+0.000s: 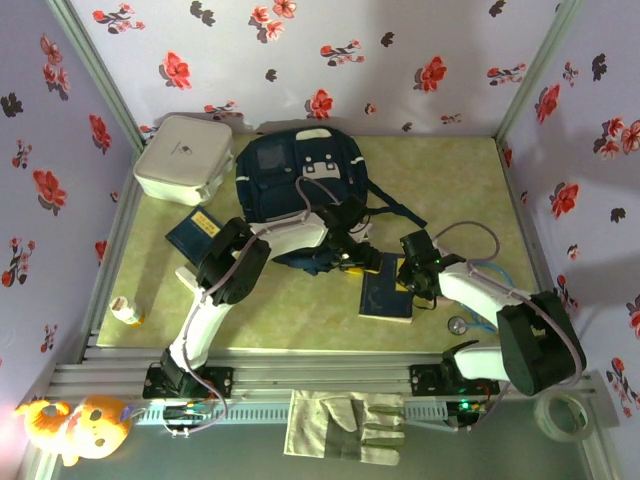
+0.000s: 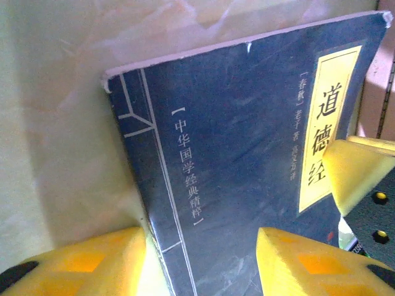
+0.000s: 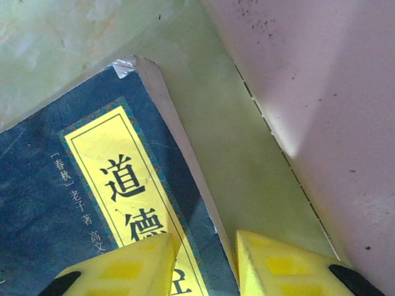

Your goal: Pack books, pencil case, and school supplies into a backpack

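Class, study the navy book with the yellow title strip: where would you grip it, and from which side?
I'd grip the navy book at its long page edge, near a corner, coming in low from the right arm's side. It is thin and broad, so only its thickness can be pinched, and bare table lies beside that edge.

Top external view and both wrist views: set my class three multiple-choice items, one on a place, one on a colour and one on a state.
1. Where is the white box?
A. left of the backpack
B. right of the backpack
C. on top of the backpack

2. On the dark navy book, the label strip is
A. white
B. yellow
C. red

3. The left gripper has its fingers
A. pressed together
B. apart
C. crossed

Answers:
1 A: the top view shows it beside the backpack, at the far left corner.
2 B: both wrist views show it yellow.
3 B: the book's cover shows between them.
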